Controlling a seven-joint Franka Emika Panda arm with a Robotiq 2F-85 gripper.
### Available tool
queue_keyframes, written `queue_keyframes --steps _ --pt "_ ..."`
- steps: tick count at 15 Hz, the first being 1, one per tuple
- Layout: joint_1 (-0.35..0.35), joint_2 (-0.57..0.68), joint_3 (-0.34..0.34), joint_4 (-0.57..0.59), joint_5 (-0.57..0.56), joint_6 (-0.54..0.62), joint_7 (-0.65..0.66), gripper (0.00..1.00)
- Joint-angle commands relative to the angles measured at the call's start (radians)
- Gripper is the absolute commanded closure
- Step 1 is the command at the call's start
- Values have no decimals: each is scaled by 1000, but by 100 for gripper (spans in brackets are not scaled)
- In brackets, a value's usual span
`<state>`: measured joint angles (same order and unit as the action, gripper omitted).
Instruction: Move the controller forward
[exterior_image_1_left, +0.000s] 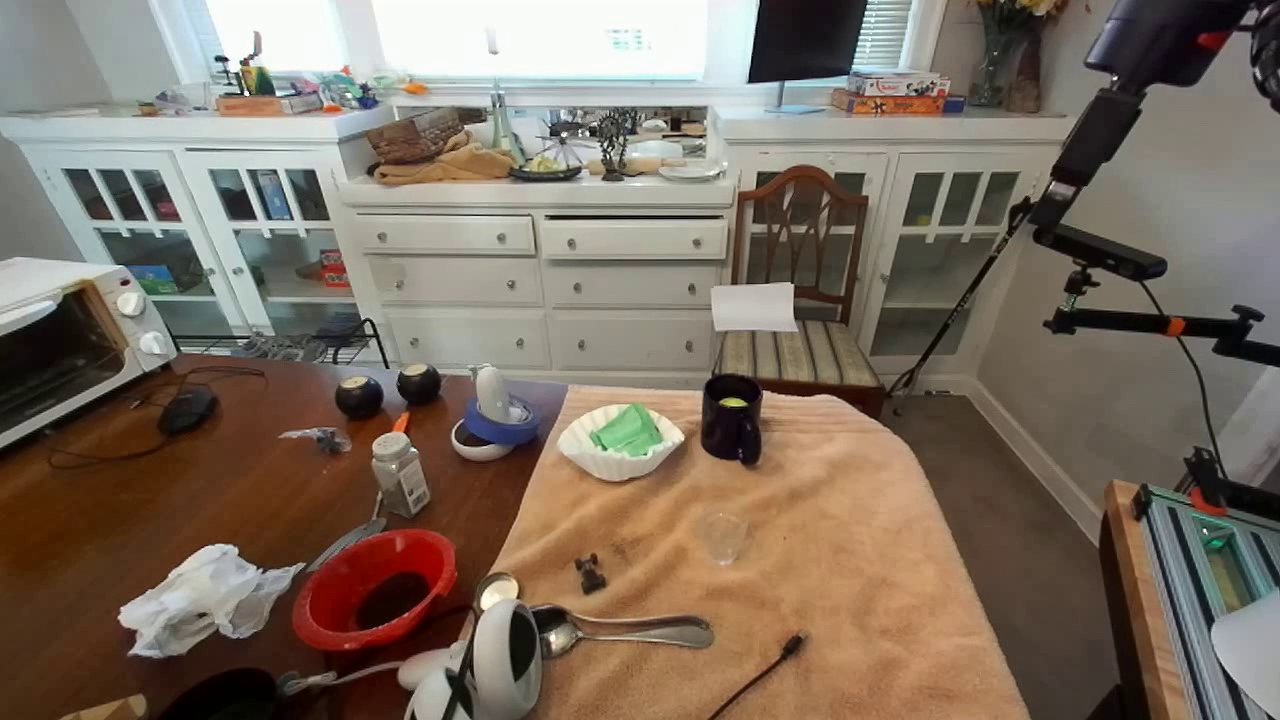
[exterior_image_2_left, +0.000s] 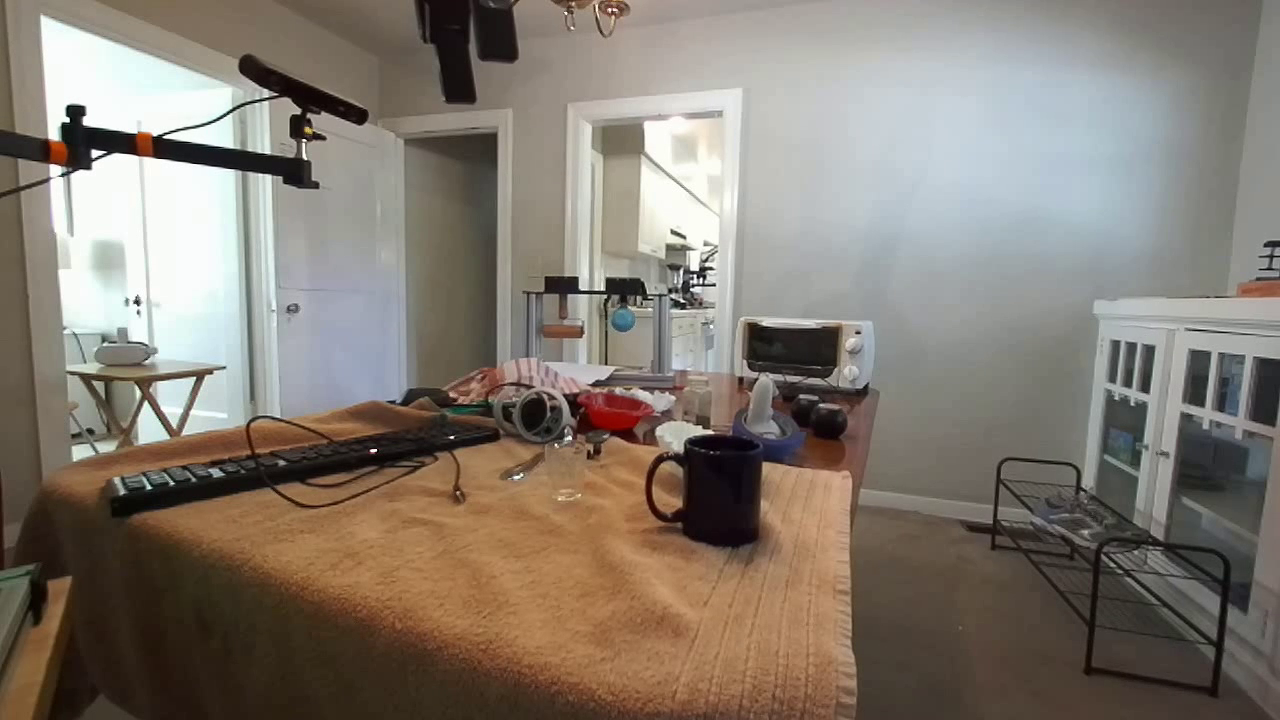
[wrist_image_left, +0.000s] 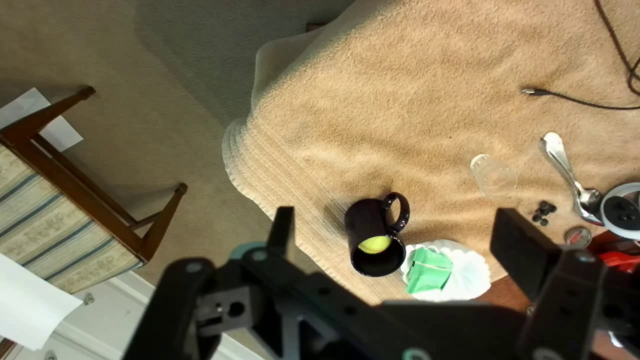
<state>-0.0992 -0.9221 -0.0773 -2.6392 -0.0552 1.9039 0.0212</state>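
Note:
The controller (exterior_image_1_left: 505, 430) is a white device with a ring and a black face. It rests at the tan towel's edge, and it also shows in an exterior view behind the clear glass. I can make it out at the right edge of the wrist view. My gripper (wrist_image_left: 395, 225) is open and empty, its two black fingers wide apart. It hangs high above the towel, over the area of the mug and the white dish. In the exterior views it shows at the upper right (exterior_image_1_left: 1058, 200) and at the top edge (exterior_image_2_left: 478, 75).
The black mug (exterior_image_1_left: 728, 420) and the white dish with a green packet (exterior_image_1_left: 585, 455) stand some way from the controller. A clear glass (exterior_image_1_left: 725, 538), spoons (exterior_image_1_left: 660, 630) and a red bowl (exterior_image_1_left: 430, 570) lie nearer. A keyboard (exterior_image_2_left: 300, 465) lies on the towel.

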Motion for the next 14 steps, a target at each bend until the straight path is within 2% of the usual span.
queue_keyframes --steps 1,3,6,10,14 --pt "-2 1 2 3 2 -3 -2 0" --pt "-2 1 2 3 2 -3 -2 0" --pt "15 81 -6 7 -20 119 -53 0" --pt "64 249 -49 46 -10 290 -197 0" --pt "110 455 -103 159 49 338 -305 0"
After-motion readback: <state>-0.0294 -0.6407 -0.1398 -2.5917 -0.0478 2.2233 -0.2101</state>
